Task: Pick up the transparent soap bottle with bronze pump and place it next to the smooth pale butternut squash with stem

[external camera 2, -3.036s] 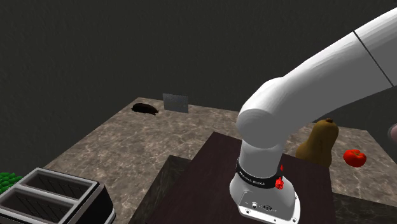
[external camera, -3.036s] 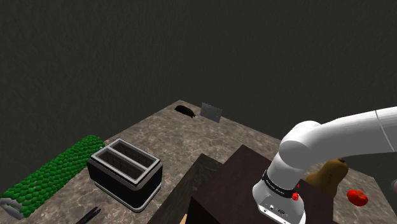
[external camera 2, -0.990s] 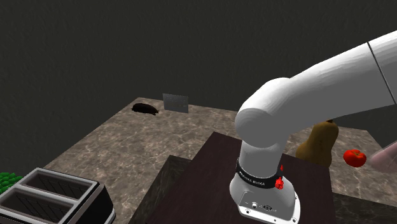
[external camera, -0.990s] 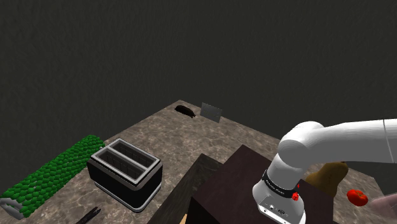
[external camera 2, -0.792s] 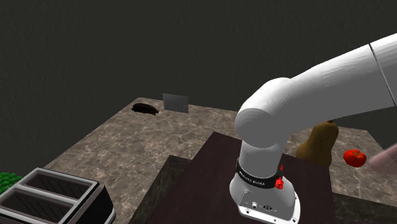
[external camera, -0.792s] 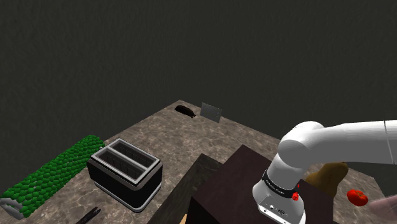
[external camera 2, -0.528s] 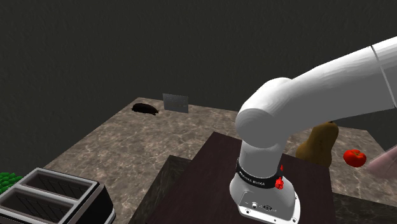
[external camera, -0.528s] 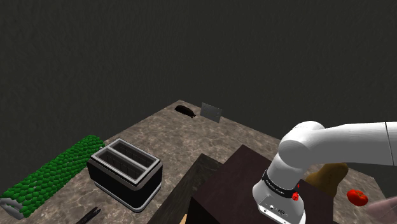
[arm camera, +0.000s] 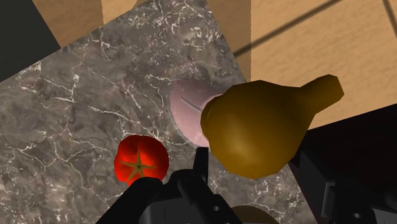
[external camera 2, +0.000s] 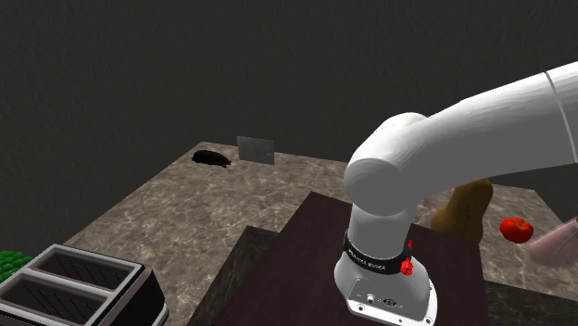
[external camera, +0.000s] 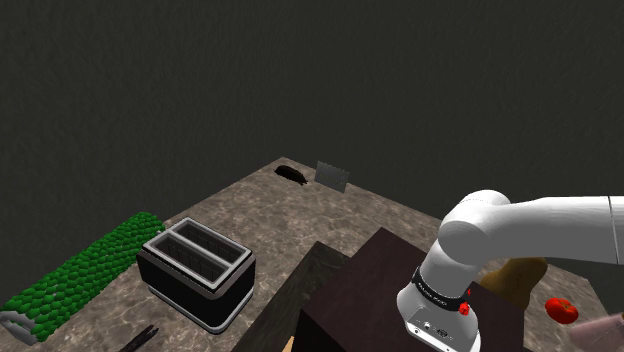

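Pinkish bottle [arm camera: 186, 111] prob. just beside squash [arm camera: 261, 130]; tomato [arm camera: 141, 159] near.

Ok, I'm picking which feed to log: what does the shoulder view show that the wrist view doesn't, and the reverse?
The shoulder view adds the black toaster, a green bumpy strip, a grey plate at the far edge and the white arm. The wrist view adds tan wood flooring beyond the marbled counter. Both have the golden-brown squash, the red tomato, a pale pink thing near them and that counter.
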Action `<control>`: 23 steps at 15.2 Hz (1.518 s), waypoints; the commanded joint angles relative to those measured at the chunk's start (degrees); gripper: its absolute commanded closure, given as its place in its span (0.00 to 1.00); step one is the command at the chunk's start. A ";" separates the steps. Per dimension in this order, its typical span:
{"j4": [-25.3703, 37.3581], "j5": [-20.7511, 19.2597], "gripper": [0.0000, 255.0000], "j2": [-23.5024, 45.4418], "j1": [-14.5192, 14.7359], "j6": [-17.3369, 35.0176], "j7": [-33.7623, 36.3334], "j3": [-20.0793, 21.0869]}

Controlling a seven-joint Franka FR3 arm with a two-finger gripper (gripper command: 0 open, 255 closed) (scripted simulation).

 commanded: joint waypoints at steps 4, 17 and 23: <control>-0.10 -0.19 1.00 -0.14 -0.01 0.24 0.07 -0.16; 1.67 3.13 0.00 2.86 -0.21 -3.79 -1.22 3.17; 1.67 3.12 0.00 2.86 -0.21 -3.79 -1.22 3.17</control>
